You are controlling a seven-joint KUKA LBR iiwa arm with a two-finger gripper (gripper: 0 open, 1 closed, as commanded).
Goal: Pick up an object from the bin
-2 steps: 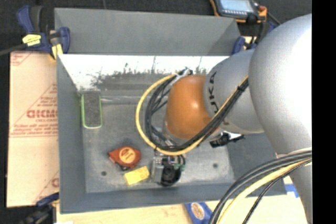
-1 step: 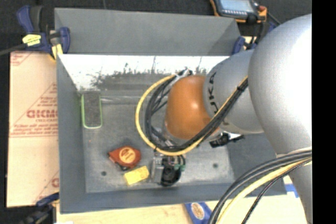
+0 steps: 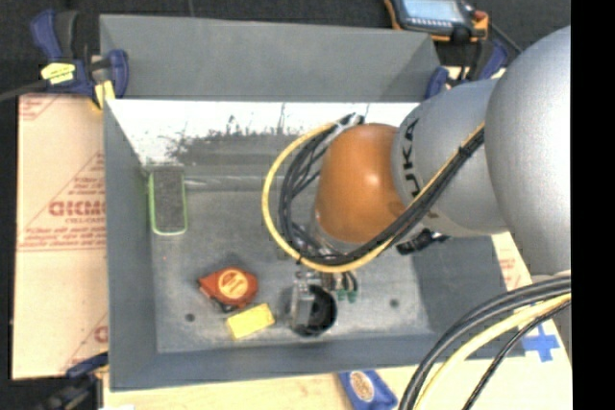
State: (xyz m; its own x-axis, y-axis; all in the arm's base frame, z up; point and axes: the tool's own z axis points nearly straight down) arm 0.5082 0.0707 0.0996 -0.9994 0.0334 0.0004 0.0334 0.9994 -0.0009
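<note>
Your gripper (image 3: 312,310) sits low at the front of the bin (image 3: 259,62), close to its near wall. The arm's orange cover (image 3: 356,182) and looped cables (image 3: 274,197) hang over it from above, which is why you cannot tell whether the gripper is spread or pressed together, nor whether anything is in it. Just to its left a small yellow block (image 3: 248,322) lies flat on the floor, slightly askew. A little further left and up is a round orange tape measure (image 3: 229,286), near the block but seemingly apart from it. A grey oblong pad with a green edge (image 3: 168,202) lies well apart by the left wall. Judging by position, the yellow block is your likeliest pick, being nearest; low and flat as it is, it probably calls for a descent right to the floor, and the near wall leaves little room on that side
</note>
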